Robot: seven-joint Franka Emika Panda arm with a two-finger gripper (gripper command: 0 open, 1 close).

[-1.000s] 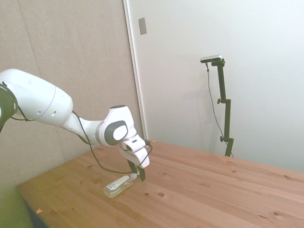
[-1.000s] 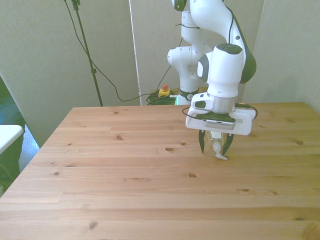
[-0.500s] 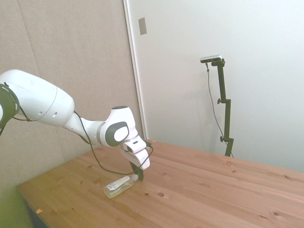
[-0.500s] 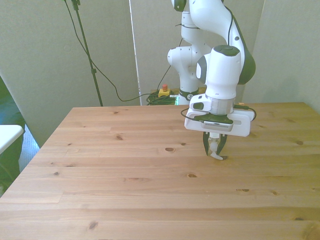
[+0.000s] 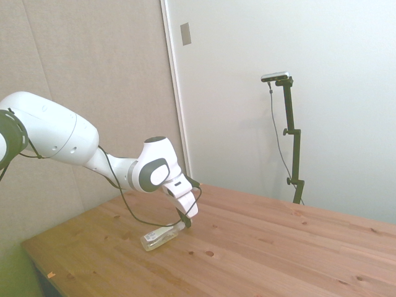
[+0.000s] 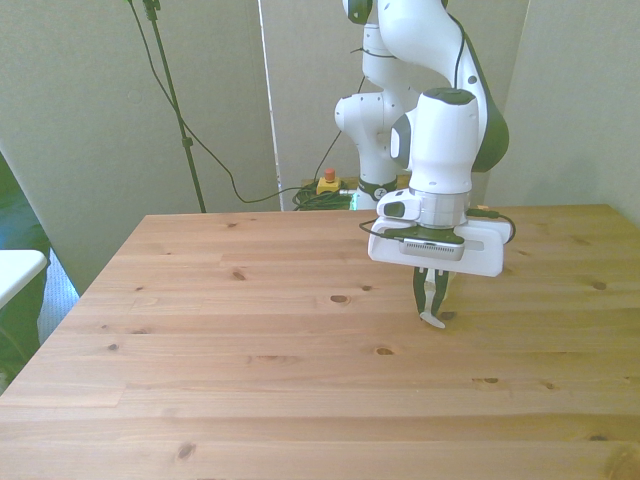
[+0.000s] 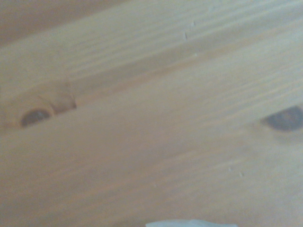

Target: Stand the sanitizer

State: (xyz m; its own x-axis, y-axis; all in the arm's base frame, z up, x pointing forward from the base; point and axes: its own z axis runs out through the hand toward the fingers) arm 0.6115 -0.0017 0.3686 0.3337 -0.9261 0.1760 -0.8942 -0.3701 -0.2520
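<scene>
The small clear plastic pump bottle of sanitizer [image 5: 156, 238], yellowish liquid inside, lies on its side on the wooden table [image 5: 260, 247] near the front view's right. The white arm's gripper [image 6: 432, 310] is clenched on its white pump nozzle [image 6: 433, 319].

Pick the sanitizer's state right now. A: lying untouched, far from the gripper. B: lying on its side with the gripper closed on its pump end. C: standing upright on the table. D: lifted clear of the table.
B: the sanitizer lies on the table, with the gripper shut on its pump end.
</scene>
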